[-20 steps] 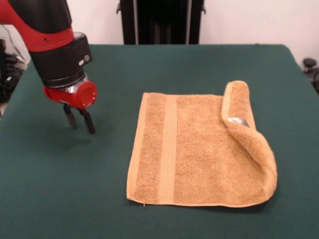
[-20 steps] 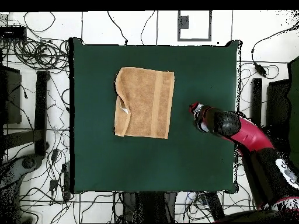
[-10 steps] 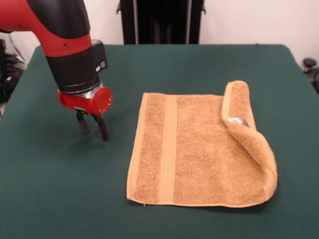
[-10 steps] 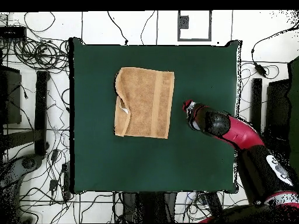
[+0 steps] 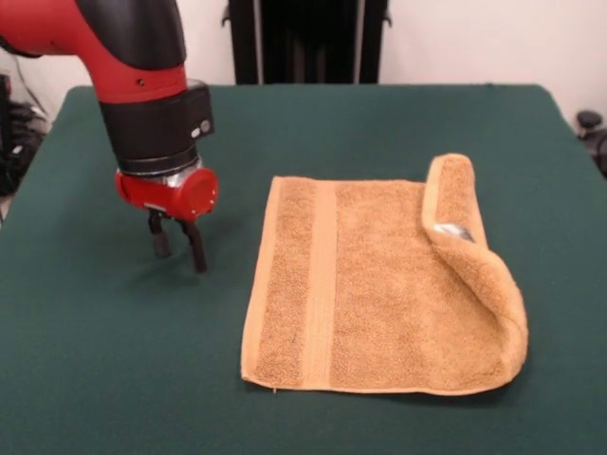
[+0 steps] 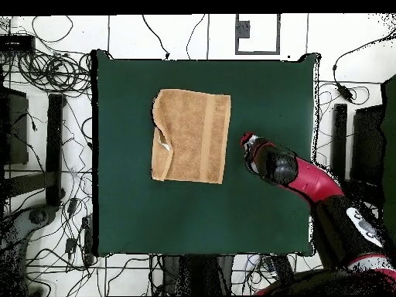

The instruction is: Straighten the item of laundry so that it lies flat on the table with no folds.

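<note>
Now the gripper (image 5: 176, 245) hangs low over the table (image 5: 85, 341), fingers slightly spread and empty. The towel (image 5: 370, 284) lies just beside it, flat except the far end, folded over. Judged an approach; next it must cross to that flap and pinch it.

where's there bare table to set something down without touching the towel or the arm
Bare felt lies along the table edge nearest the front camera below the towel, and across the far strip behind it. Tightest is the gap between the towel's flat banded end and the gripper.
</note>
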`<act>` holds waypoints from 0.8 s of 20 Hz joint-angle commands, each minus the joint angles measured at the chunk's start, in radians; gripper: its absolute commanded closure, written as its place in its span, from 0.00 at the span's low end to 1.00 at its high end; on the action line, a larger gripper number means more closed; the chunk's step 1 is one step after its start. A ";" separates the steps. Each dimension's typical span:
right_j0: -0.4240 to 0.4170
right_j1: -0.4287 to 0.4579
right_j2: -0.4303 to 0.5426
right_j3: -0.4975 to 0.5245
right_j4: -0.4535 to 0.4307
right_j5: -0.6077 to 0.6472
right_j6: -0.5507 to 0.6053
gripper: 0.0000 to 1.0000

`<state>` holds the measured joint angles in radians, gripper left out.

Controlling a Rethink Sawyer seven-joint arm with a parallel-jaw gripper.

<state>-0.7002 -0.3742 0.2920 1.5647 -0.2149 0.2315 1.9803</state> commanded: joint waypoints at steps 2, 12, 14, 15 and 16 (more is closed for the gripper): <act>0.320 0.153 -0.009 0.000 0.196 -0.185 0.386 0.00; 0.453 -0.028 -0.184 0.000 0.324 0.189 0.326 0.00; 0.459 -0.041 -0.192 0.000 0.343 0.211 0.314 0.00; 0.464 -0.047 -0.198 -0.004 0.350 0.220 0.308 0.00; 0.469 -0.055 -0.203 0.002 0.359 0.230 0.310 0.00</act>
<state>-0.2579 -0.4235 0.0941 1.5471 0.0584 0.3120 2.0681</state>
